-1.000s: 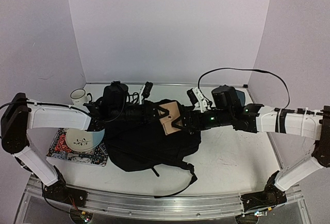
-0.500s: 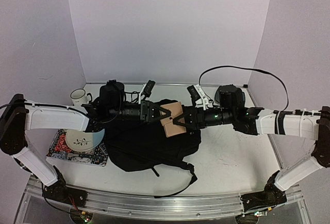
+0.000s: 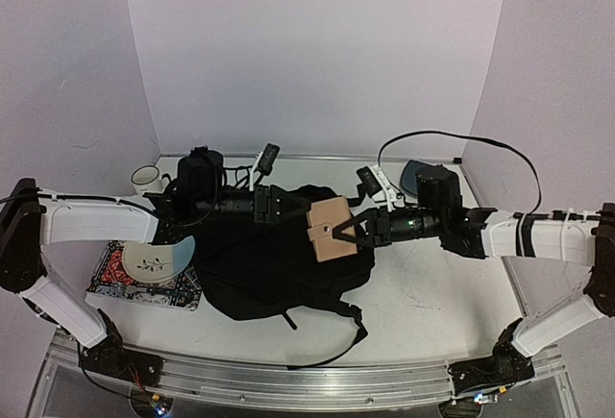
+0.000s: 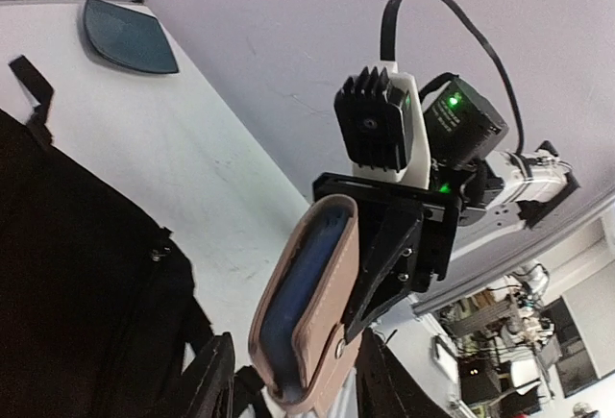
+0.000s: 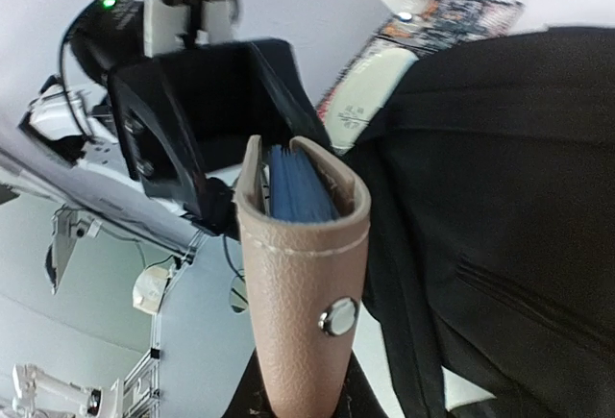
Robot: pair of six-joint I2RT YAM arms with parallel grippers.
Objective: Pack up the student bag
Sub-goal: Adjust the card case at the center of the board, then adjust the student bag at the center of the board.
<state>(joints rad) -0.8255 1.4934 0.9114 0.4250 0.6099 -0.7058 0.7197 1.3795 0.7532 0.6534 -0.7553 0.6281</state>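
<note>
Tan case (image 3: 328,231) now prob. in R pincer (image 3: 352,231)

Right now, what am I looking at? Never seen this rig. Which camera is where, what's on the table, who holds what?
These are two robot arms bolted at the table's near edge, each ending in a two-finger gripper. The wide picture comes from a fixed camera above and behind them. The other two come from a camera on each wrist, so each looks across at the opposite arm.

On the table lie a black bag, a mug, a plate on a patterned mat, and a blue-grey tray.

The right gripper is shut on a tan case with something blue inside, held above the bag. The left gripper is open at the case's other end, its fingers either side of it, not gripping.
</note>
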